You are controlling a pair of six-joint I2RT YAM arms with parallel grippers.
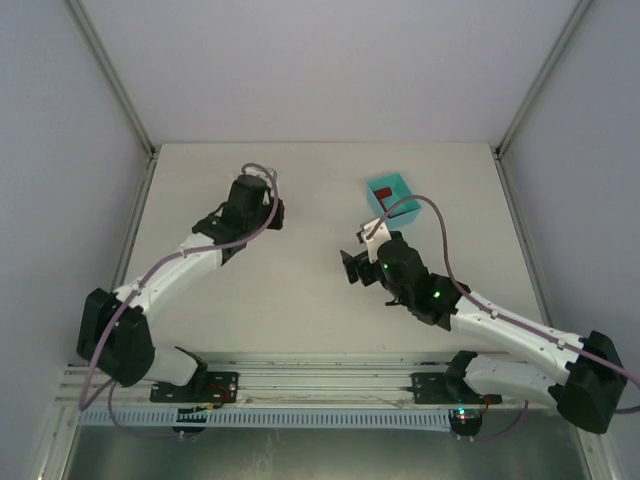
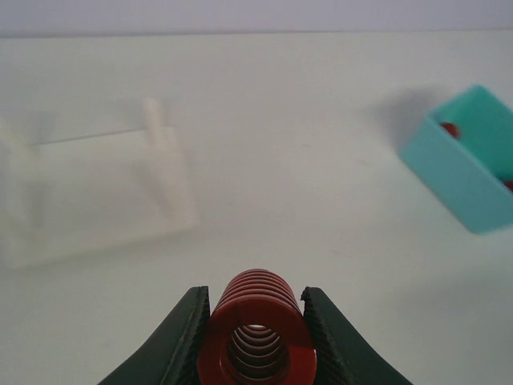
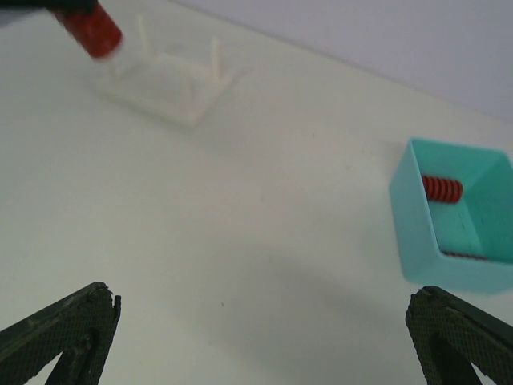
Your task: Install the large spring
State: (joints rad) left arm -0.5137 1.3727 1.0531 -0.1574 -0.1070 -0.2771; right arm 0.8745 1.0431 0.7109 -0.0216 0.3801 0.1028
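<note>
My left gripper (image 2: 255,295) is shut on the large red spring (image 2: 256,333), which lies lengthwise between the jaws, above the table. The white fixture frame (image 2: 96,200) with upright posts stands ahead of it to the left. In the right wrist view the spring (image 3: 93,30) hangs at the top left, just left of the fixture (image 3: 170,80). My right gripper (image 3: 260,303) is wide open and empty above bare table. In the top view the left gripper (image 1: 262,208) is at the back left and the right gripper (image 1: 352,266) is at centre.
A teal bin (image 3: 415,233) holding a small red spring (image 3: 442,189) stands right of the right gripper. It also shows in the left wrist view (image 2: 449,180) and in the top view (image 1: 374,200) at the back right. White walls enclose the table.
</note>
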